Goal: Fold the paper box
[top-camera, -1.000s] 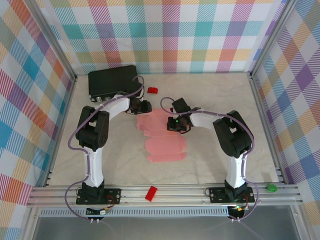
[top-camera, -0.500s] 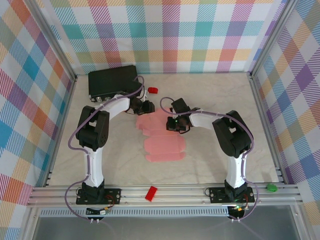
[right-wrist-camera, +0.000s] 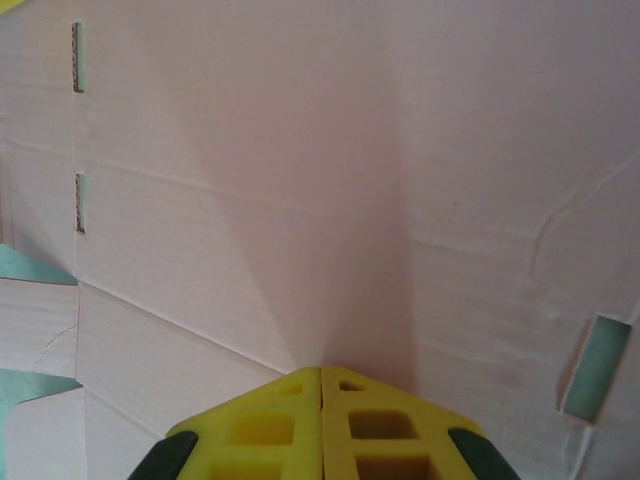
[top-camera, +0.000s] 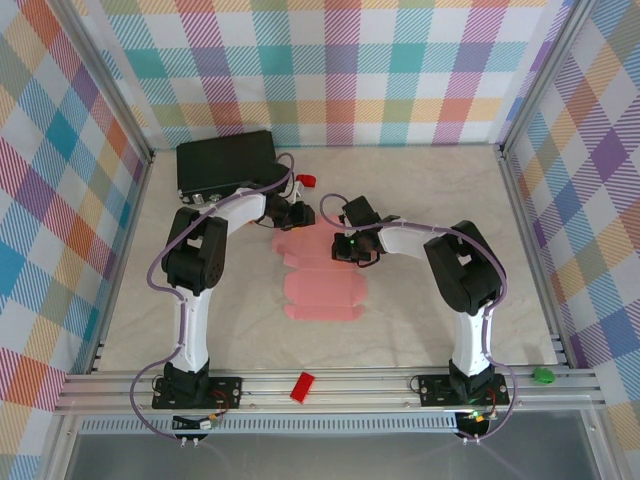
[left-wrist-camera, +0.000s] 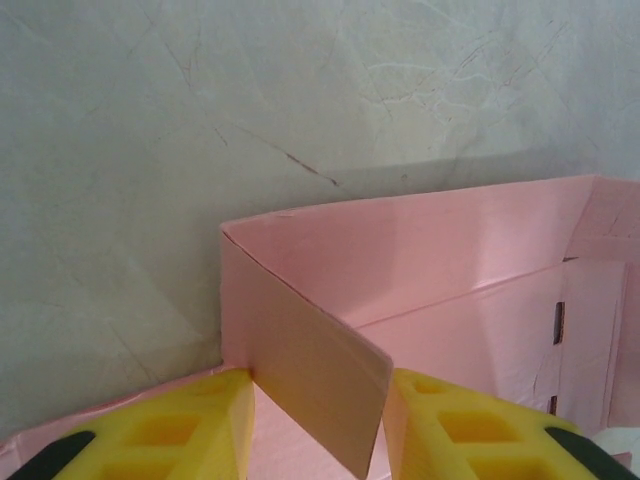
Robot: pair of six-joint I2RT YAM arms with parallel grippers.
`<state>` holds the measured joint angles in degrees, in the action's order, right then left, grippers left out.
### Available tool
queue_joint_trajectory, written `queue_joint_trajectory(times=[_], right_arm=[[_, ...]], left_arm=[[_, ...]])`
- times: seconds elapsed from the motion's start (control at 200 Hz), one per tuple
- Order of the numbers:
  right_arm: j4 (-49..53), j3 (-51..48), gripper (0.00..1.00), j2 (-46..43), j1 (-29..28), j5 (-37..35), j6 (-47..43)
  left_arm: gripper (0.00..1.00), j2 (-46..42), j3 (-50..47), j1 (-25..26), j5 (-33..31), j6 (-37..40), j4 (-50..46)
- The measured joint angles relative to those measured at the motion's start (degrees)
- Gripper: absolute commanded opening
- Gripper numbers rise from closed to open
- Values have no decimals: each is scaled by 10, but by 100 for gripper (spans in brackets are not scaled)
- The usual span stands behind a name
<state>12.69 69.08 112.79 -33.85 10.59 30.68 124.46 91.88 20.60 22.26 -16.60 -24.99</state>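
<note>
The desk (top-camera: 430, 190) is a pale, marbled, lightly scratched slab. I judge it smooth enough that a sheet could skate across it if I drag rather than lift.

In its middle lies the paper box (top-camera: 322, 290): thin, matte, pale pink card, mostly flat, scored with straight creases and cut to a notched outline. My worry there is a fold landing off its crease, which would leave a soft wrinkle that is hard to mend.

My right tool (right-wrist-camera: 321, 372) has its yellow fingers pressed together, tips down on the flat card toward the sheet's far right. If it presses too lightly the sheet may shift. If it presses too hard with a sideways push, the card may buckle.

My left tool (left-wrist-camera: 318, 395) is spread partway at the far left corner. It straddles a raised flap (left-wrist-camera: 300, 350) that stands slantwise between the fingers, and I cannot tell how firmly they bear on it. Squeezing it edge-on could bow or kink that flap.

Smallest are the narrow slots (right-wrist-camera: 78, 203), whose thin edges could tear.
</note>
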Motion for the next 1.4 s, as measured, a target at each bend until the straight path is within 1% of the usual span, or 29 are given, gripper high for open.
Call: queue_joint_trajectory(times=[0.17,0.355,0.505,0.6,0.71,0.81,0.915,0.96,1.04,1.17,1.4], right_arm=[[0,0,8,0,0,-2,0],[0,-2,7,-4,-3,-10,0],[1,-7,7,-9,-3,-18,0],[-1,-9,7,-10,-3,-18,0],[1,-19,8,-20,-3,-23,0],[8,-27,9,-32,-3,-32,0],[16,-27,12,-48,2,-40,0],[19,-26,13,-57,6,-41,0],[28,-13,16,-64,14,-41,-2],[51,28,21,-64,40,-46,-15],[86,100,29,-42,85,-78,-38]], left_arm=[[40,0,0,0,-10,5,-4],[43,-23,0,0,-43,19,-22],[48,-103,-33,0,-85,30,-35],[47,-169,-76,0,-108,32,-34],[45,-229,-127,2,-116,31,-33],[38,-263,-175,15,-116,23,-27],[20,-274,-217,44,-111,3,-13],[11,-274,-231,57,-108,-4,-1],[0,-274,-255,77,-102,-25,25],[0,-254,-265,97,-92,-53,71],[0,-200,-278,111,-89,-99,144]])
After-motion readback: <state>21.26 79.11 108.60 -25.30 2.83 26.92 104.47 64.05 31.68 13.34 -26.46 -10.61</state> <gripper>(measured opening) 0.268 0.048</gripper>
